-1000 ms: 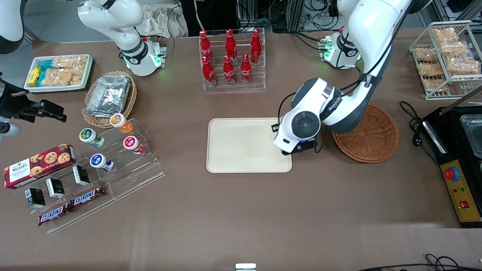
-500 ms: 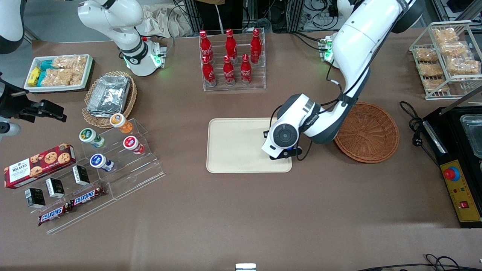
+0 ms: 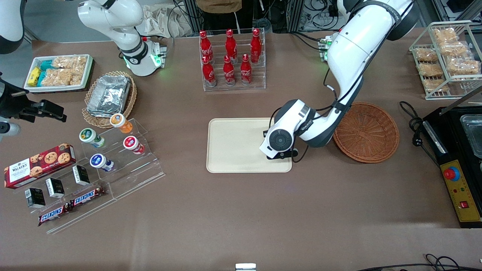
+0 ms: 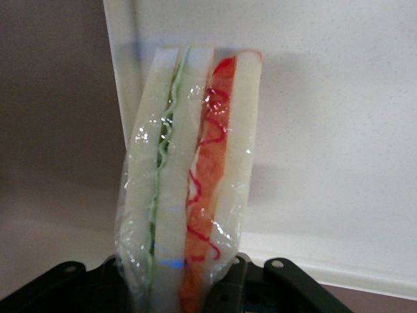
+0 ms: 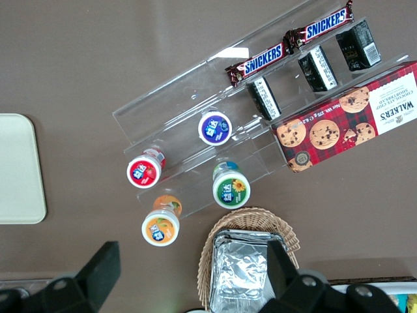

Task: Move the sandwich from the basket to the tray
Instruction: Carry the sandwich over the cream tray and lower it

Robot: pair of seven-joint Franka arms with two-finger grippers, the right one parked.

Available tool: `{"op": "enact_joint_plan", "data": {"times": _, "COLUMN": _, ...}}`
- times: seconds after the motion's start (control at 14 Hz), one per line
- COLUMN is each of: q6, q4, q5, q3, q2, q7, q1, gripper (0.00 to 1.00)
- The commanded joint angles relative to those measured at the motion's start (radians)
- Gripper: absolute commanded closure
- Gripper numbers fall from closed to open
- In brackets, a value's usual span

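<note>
While it hovers over the tray (image 3: 233,145), your end effector (image 4: 179,287) is clamped on the wrapped sandwich (image 4: 189,195).

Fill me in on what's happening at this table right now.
The left arm's claw is shut on a wrapped sandwich and holds it over the cream tray, at the tray's end nearest the brown wicker basket. The basket holds nothing now. The wrist view shows the sandwich just above the tray's surface near its rim, not yet released. The sandwich itself is hidden under the arm in the front view.
</note>
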Motion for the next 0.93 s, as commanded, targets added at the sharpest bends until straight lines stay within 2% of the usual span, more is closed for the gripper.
{"op": "enact_joint_plan", "data": {"times": 0.0, "q6": -0.005, "q4": 0.03, "q5": 0.023, "q3": 0.003, "q2": 0.025, "q7": 0.012, "q1": -0.005, "gripper": 0.65}}
{"op": "enact_joint_plan", "data": {"times": 0.21, "q6": -0.007, "q4": 0.03, "q5": 0.025, "q3": 0.005, "q2": 0.032, "q7": 0.012, "q1": -0.003, "gripper": 0.6}}
{"op": "enact_joint_plan", "data": {"times": 0.29, "q6": -0.007, "q4": 0.03, "q5": 0.025, "q3": 0.005, "q2": 0.033, "q7": 0.014, "q1": -0.002, "gripper": 0.51}}
{"op": "enact_joint_plan", "data": {"times": 0.36, "q6": -0.007, "q4": 0.03, "q5": 0.025, "q3": 0.006, "q2": 0.031, "q7": 0.014, "q1": -0.002, "gripper": 0.29}}
{"op": "enact_joint_plan", "data": {"times": 0.43, "q6": -0.007, "q4": 0.033, "q5": 0.025, "q3": 0.006, "q2": 0.029, "q7": 0.012, "q1": 0.0, "gripper": 0.0}}
{"op": "enact_joint_plan", "data": {"times": 0.86, "q6": -0.047, "q4": 0.037, "q5": 0.008, "q3": 0.009, "q2": -0.062, "q7": -0.008, "q1": 0.009, "gripper": 0.0}}
